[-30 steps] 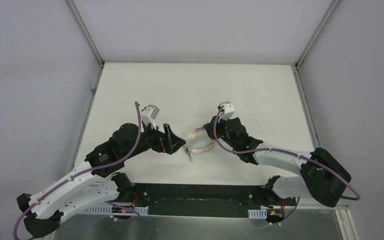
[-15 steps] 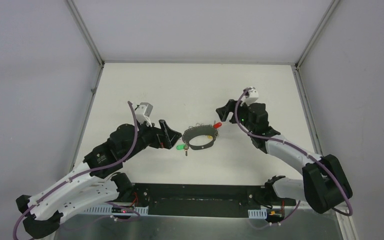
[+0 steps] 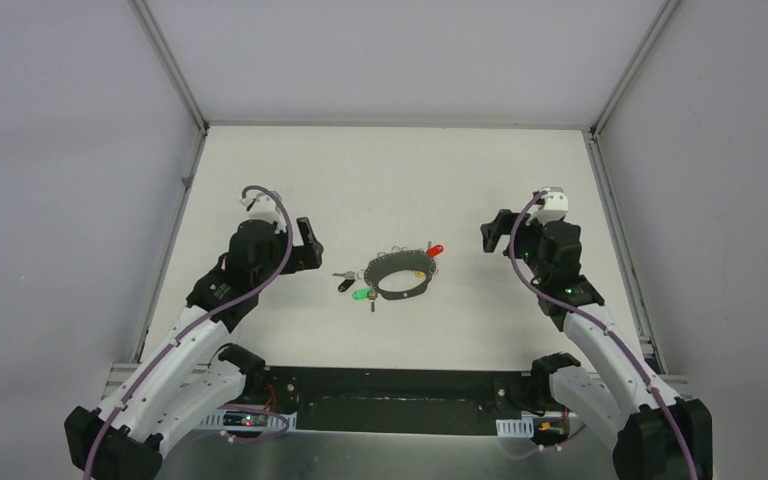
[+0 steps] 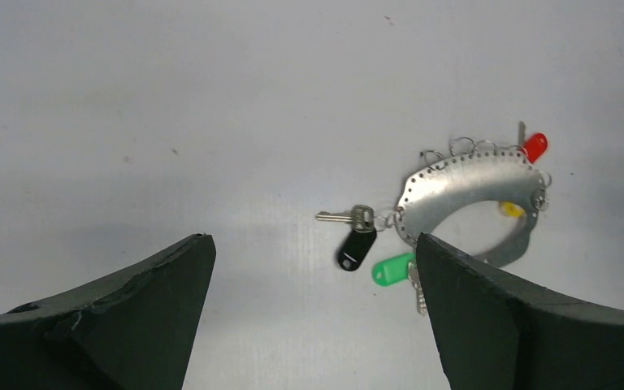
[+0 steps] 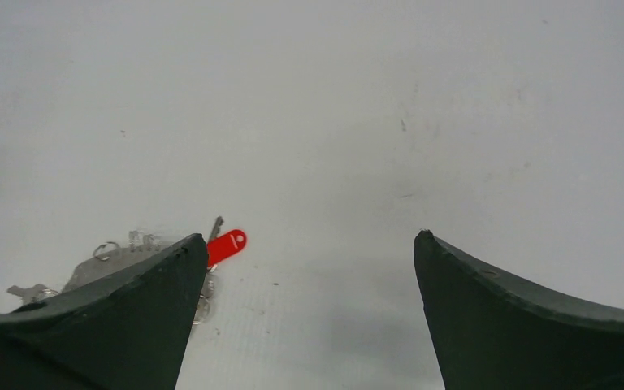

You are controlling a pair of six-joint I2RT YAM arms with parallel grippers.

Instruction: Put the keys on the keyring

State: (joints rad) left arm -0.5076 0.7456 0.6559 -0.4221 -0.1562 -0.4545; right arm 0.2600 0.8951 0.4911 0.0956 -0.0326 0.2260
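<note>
left tool point(image 3: 306, 245): apart, empty
right tool point(image 3: 491, 234): apart, empty
keyring point(image 4: 463, 183): we check the keys point(image 4: 356, 248) — black-tagged first — really hang on it

Soft, even light fills the white table point(image 3: 390, 170) — bright, with only faint grey shadows beside the arms point(image 3: 190, 330). Up close, the keyring point(image 4: 471, 191) shines pale along its metal band, crisp and in focus. The right wrist view is hazier — the keys point(image 5: 226, 244) there smear slightly. The near fingers point(image 4: 106, 325) show as dark wedges with little detail.
</note>
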